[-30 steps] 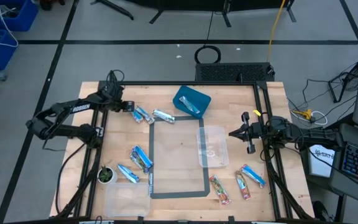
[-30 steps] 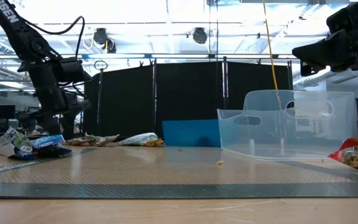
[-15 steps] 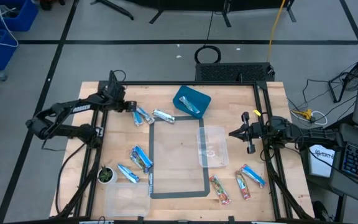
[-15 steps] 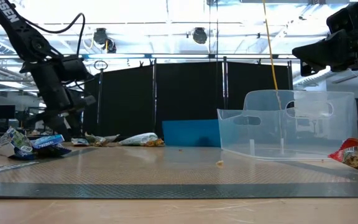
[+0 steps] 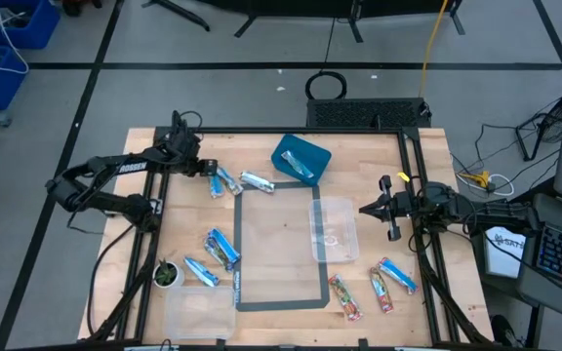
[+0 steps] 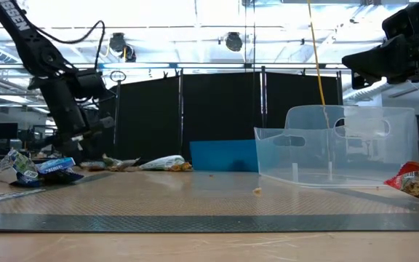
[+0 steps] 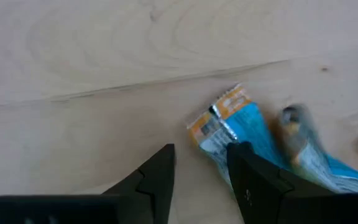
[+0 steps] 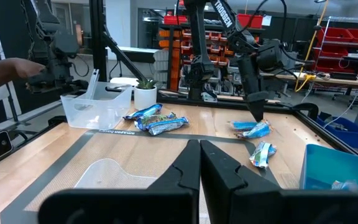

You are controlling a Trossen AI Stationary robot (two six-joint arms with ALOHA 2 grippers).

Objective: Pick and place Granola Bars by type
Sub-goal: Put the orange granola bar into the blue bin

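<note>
Left gripper point(image 5: 206, 168) hangs parted beside a blue granola bar point(image 5: 224, 181) near table's edge point(image 5: 261, 131).

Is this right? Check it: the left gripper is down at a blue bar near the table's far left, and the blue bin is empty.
One error: the blue bin is not empty; the high view shows a bar inside. The left gripper is indeed down at the blue bar.
</note>
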